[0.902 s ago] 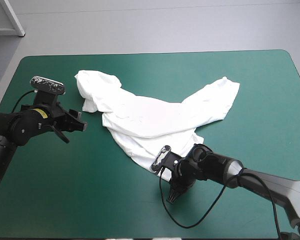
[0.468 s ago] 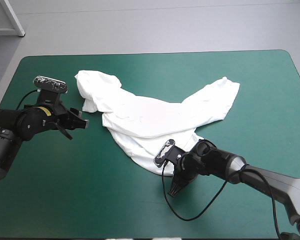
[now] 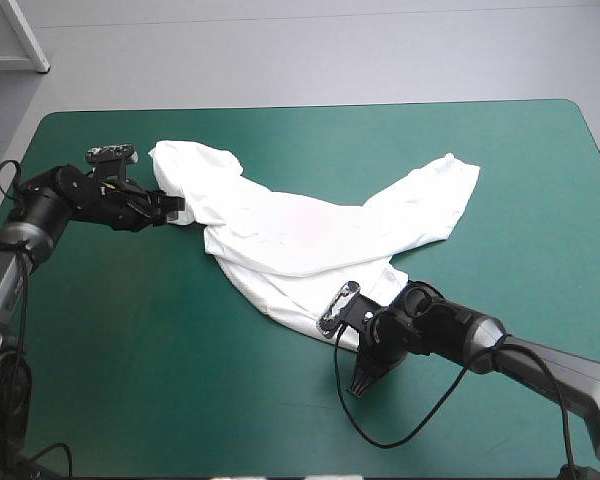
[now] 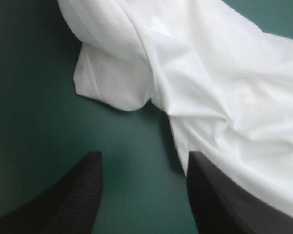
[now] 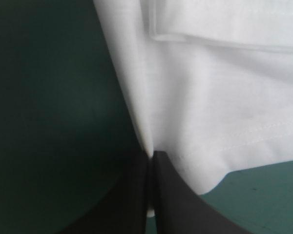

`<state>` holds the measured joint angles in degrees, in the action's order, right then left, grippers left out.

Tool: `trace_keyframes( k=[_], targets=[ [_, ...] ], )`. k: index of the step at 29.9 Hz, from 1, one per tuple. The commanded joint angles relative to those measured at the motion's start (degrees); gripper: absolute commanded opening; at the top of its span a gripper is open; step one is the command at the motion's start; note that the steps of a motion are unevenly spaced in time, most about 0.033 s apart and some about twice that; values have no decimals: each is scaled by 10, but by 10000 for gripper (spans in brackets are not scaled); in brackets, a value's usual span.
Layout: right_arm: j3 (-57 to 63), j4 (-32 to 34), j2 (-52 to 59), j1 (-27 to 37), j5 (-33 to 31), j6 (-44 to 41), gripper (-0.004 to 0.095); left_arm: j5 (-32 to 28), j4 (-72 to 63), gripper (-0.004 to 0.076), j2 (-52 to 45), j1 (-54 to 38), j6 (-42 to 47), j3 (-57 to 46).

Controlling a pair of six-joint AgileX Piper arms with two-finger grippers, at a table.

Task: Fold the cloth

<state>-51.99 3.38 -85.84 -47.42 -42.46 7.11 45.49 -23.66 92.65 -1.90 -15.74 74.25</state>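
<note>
T-shirt (image 3: 300, 235) lies spread but rumpled across the middle of the teal-green cover (image 3: 130, 350). One lobe reaches toward the far right, and a bunched sleeve (image 4: 112, 83) sits at the far left.

Left gripper (image 4: 144, 156) is still well above the cover, coming down, with its fingers wide apart and nothing between them but bare cover. The sleeve fold is just ahead and the shirt's edge is right beside one finger.

Right gripper (image 5: 151, 158) is at the near edge of the shirt. Its fingers are pressed together with a thin edge of white fabric pinched between them, and the stitched hem (image 5: 244, 141) runs off just beside.

Handling, as a judgement:
- The fabric looks light, thin, limp and not fragile. It should sag from any hold and drag easily over the cover.
- Layers overlap, so a pinch may catch more than one.
- The best holds are edges and corners: the hem corner for the right gripper, and the sleeve or shoulder edge ahead of the left.
- Grabbing mid-panel would likely just bunch it.
</note>
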Motion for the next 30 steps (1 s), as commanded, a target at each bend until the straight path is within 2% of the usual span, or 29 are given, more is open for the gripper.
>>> trace_keyframes(
  k=[1, 4, 10, 20, 25, 26, 28, 30],
  targets=[
    [-10, 7, 23, 5, 0, 1, -13, -6, -66, 386, 21, -18, -41, 60],
    [-10, 7, 23, 5, 4, 1, -13, 1, -43, 386, 53, -17, -48, 96],
    [-10, 3, 23, 5, 5, 1, -13, -28, -17, 386, 112, -17, -54, 142],
    [-10, 2, 23, 5, 8, 1, -13, -53, 13, 386, 198, 20, -91, 145],
    [-10, 0, 23, 5, 6, -3, -13, -66, 80, 375, 219, 58, -83, 147],
    [-10, 0, 23, 5, 5, -3, -14, -67, 97, 352, 220, 62, -76, 147],
    [-10, 0, 23, 5, 5, -3, -14, -67, 131, 224, 220, 67, -49, 149],
    [-10, -1, 23, 5, 4, -3, -13, -65, 142, 27, 216, 68, -48, 149]
  ],
)
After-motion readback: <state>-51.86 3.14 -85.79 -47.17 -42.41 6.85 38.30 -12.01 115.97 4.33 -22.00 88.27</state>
